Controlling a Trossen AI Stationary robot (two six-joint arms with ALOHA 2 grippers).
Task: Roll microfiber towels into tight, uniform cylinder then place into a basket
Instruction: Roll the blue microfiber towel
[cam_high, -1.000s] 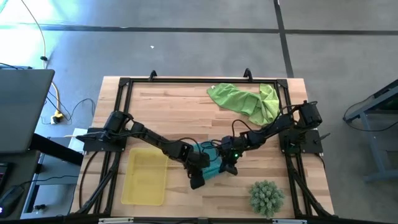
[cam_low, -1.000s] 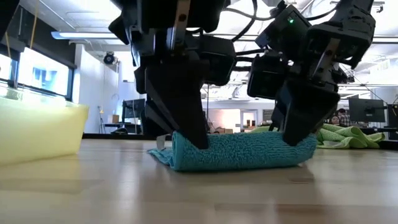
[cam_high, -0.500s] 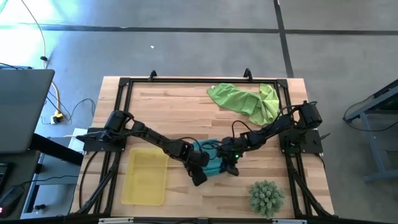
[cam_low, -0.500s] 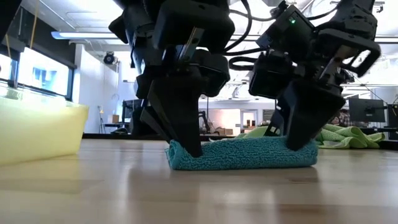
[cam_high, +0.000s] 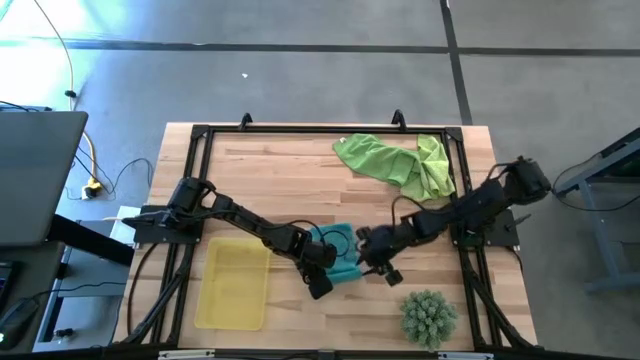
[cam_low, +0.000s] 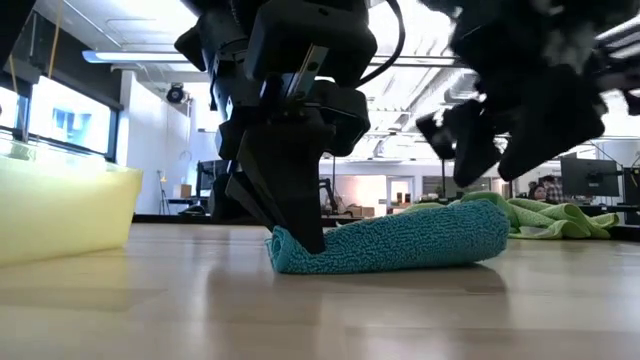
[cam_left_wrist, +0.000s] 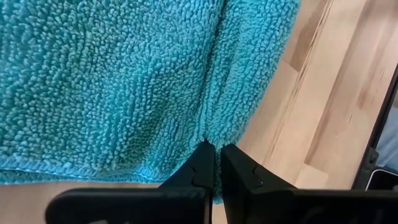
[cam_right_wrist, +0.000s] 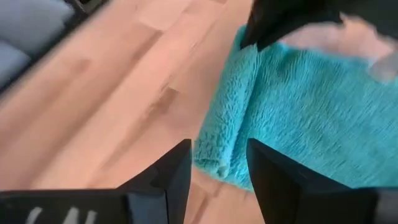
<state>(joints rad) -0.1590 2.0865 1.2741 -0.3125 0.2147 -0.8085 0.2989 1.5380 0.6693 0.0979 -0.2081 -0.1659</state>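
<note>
- Where the teal towel (cam_low: 395, 242) lies, near the middle of the tabletop (cam_high: 290, 175) toward its front, it is mostly flat, with only its front edge rolled over, and not a tight cylinder.
- Left hand (cam_low: 300, 235) stands on the towel's basket-side end, fingers closed to a thin gap with a fold of teal pile nipped between them; the left wrist view shows the pinch (cam_left_wrist: 213, 151) at the fold.
- Right hand (cam_low: 500, 150) hangs just above the towel's other end, clear of the cloth, fingers parted and empty. In the right wrist view the towel edge (cam_right_wrist: 227, 152) shows between and beyond its two fingers.
- In the high view the left hand (cam_high: 322, 272) and right hand (cam_high: 378, 262) flank the towel (cam_high: 338, 250), close together.
- Basket (cam_high: 233, 283) sits on the tabletop just beside the towel on the left arm's side, apart from it, nothing visible inside. Low view shows its yellow wall (cam_low: 60, 210) at the edge of frame.
- Green towels (cam_high: 395, 162) lie in a crumpled heap at the far right of the tabletop, unrolled, well apart from the teal one; they show behind it in the low view (cam_low: 560, 218).
- Spiky plant (cam_high: 428, 315) stands at the front right corner, near the right hand, not touching.
</note>
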